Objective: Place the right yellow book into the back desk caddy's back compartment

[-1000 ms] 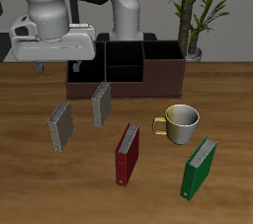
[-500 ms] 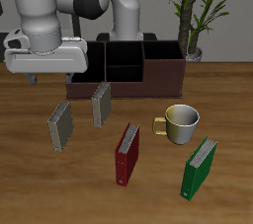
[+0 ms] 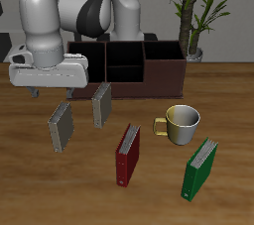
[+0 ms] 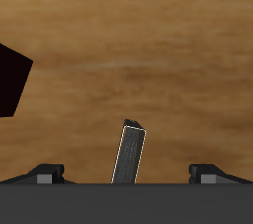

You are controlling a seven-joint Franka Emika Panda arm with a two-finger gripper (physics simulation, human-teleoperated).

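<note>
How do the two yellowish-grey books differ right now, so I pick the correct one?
The left yellow book stands nearer the table's front edge, under the gripper; the other yellow book stands farther back, close to the back desk caddy. The first also stands farther from the mug. Both are upright, thin and the same colour.

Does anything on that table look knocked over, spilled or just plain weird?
Nothing is spilled or toppled. The four books, two yellow-grey, one red and one green, stand upright on the bare table, slightly turned. The mug sits upright.
</note>
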